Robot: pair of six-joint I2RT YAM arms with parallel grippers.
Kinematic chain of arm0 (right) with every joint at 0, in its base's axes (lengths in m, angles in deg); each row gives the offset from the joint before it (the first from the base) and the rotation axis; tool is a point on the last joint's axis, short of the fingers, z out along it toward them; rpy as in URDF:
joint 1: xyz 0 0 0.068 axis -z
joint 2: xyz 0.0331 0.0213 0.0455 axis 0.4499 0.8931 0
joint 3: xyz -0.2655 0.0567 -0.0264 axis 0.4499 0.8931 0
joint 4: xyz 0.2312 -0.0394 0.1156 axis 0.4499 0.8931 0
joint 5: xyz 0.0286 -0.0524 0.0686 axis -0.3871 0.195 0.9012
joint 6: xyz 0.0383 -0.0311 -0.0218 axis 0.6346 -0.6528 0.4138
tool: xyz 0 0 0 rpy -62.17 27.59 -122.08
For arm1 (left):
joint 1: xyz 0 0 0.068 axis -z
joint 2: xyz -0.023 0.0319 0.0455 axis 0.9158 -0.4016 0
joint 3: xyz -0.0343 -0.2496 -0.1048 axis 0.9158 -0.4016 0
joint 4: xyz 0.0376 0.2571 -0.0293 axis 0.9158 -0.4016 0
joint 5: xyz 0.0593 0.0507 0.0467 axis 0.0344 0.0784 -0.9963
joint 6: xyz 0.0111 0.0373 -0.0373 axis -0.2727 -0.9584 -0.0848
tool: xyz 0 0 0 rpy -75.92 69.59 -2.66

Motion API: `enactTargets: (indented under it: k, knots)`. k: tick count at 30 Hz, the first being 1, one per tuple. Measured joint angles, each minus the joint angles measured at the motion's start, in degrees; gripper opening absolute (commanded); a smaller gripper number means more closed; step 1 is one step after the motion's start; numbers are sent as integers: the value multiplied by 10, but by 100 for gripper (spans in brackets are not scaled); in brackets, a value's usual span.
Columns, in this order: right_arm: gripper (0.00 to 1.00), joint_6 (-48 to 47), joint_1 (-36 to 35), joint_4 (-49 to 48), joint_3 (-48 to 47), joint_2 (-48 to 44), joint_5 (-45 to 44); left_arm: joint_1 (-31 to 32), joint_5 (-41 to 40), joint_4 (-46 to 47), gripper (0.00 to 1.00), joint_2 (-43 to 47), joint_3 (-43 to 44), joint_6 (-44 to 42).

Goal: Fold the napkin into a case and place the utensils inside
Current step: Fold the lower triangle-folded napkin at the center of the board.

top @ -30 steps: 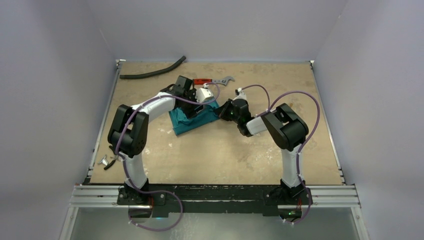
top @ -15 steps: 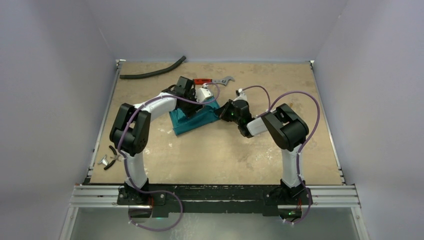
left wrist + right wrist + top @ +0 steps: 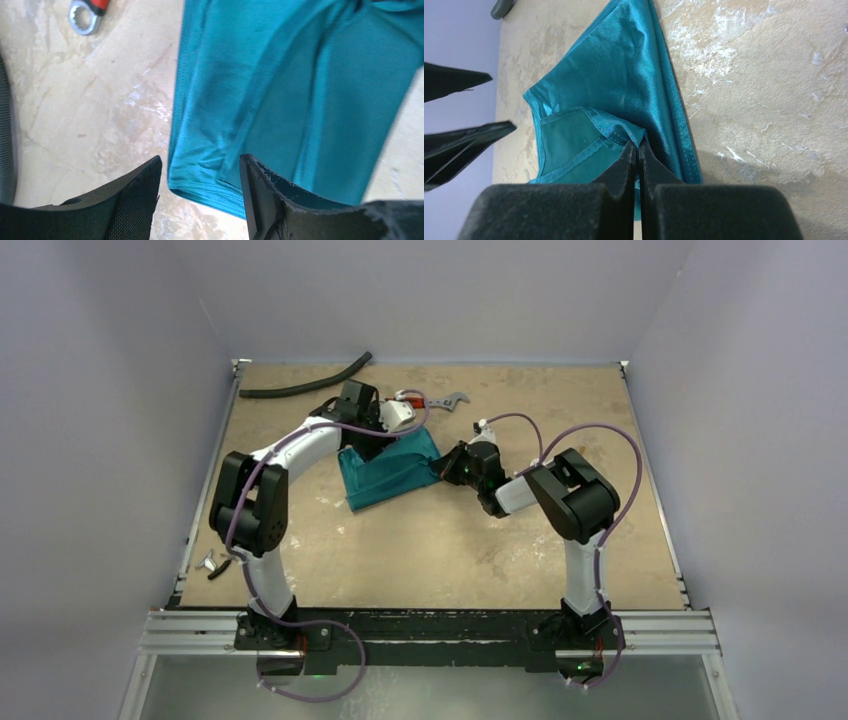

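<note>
The shiny teal-green cloth napkin [image 3: 385, 478] lies loosely folded on the tan tabletop [image 3: 450, 540] between the two arms. It looks light, limp and slick, and is probably best taken at a stitched hem. The right gripper [image 3: 636, 146] is closed tight, pinching the upper layer's hemmed edge, while the left gripper [image 3: 200, 167] hangs over the cloth's other end, jaws partly apart and empty.

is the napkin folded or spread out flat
Folded, at least partly: in the right wrist view a hemmed layer of the napkin lies doubled over another, its edge pinched in the right gripper. Whether it's finished, cannot tell.
</note>
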Motion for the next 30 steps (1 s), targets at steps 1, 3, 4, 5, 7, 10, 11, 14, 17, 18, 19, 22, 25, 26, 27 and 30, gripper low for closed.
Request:
enactTargets:
  k: [1, 3, 4, 5, 7, 10, 11, 14, 17, 18, 19, 22, 25, 26, 27, 30]
  knots:
    - [11, 0, 0, 2, 0, -1, 0, 1, 10, -7, 58, 5, 1, 0]
    - [18, -1, 0, 9, 0, -4, 1, 3, 42, -29, 55, 20, 1, 0]
    - [22, -1, 0, 13, 0, -6, 2, 5, 57, -40, 54, 26, 1, -1]
    - [25, -2, 0, 16, 0, -9, 3, 6, 72, -51, 52, 29, 1, -4]
    - [31, -5, 0, 23, 0, -14, 7, 9, 96, -73, 49, 33, 0, -10]
    - [34, -10, 0, 35, 0, -23, 14, 13, 120, -87, 46, 42, -26, -21]
    - [35, -12, 0, 40, -1, -26, 14, 13, 122, -91, 44, 47, -37, -24]
    - [37, -17, 0, 61, -1, -37, 17, 13, 129, -101, 41, 56, -75, -29]
    - [43, -22, 0, 88, -2, -51, 20, 13, 129, -99, 38, 55, -96, -29]
    - [44, -23, 0, 97, -2, -57, 19, 13, 128, -98, 37, 54, -100, -30]
    - [45, -26, 0, 108, -3, -64, 19, 13, 127, -95, 36, 54, -104, -30]
    - [48, -39, 1, 139, -13, -84, 17, 13, 122, -84, 31, 52, -111, -32]
    - [52, -58, 4, 169, -40, -95, 12, 13, 119, -77, 25, 51, -111, -35]
    - [52, -64, 6, 176, -48, -95, 10, 13, 119, -74, 23, 51, -111, -35]
    - [52, -73, 8, 187, -59, -96, 8, 13, 119, -71, 21, 51, -111, -37]
    - [52, -100, 15, 223, -95, -94, 1, 13, 119, -68, 18, 51, -111, -39]
